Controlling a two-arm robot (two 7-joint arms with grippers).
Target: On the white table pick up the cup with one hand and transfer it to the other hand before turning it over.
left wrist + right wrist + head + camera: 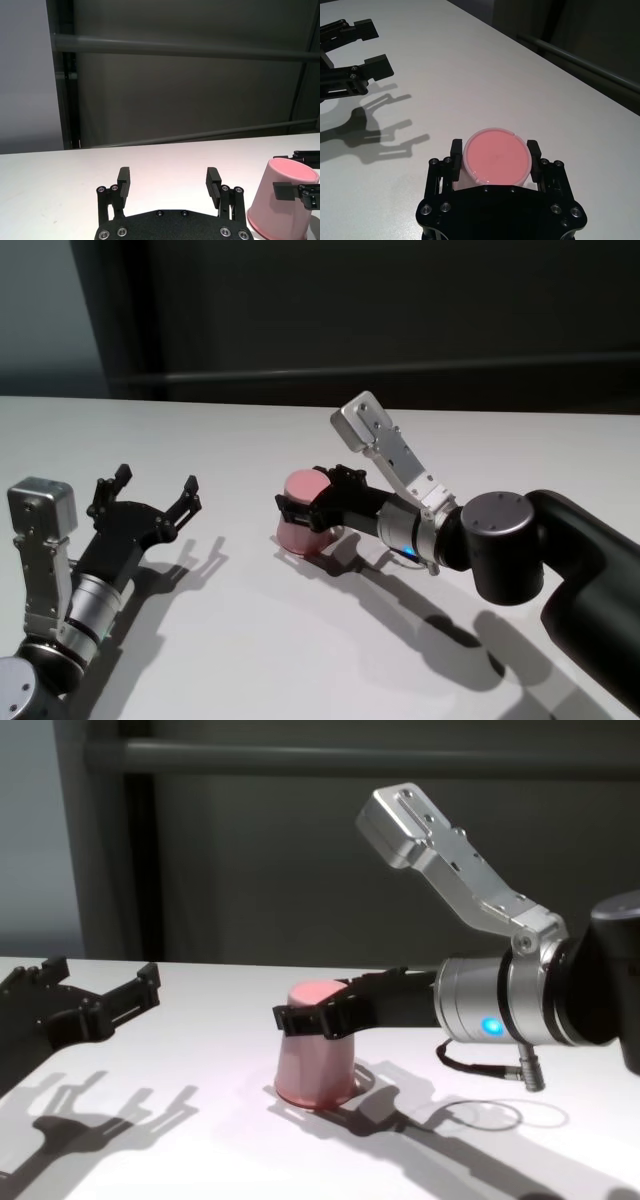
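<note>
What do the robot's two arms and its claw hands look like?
Both claws are black with thin prongs held by shiny little bolts. The left gripper sits on a ridged silver wrist with a silver box beside it. The right gripper sits on a silver cylinder with a blue light, a looped black cable, an angled silver bracket and a fat black arm.

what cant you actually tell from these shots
- Cup: it stands upside down on the white table; its inside is hidden in every view.
- Right gripper: its jaws flank the cup; whether they press or just cleared it is unclear.
- Cup's rim, left wrist view: cut off by the frame edge.
- Left gripper: open, apart from the cup.
</note>
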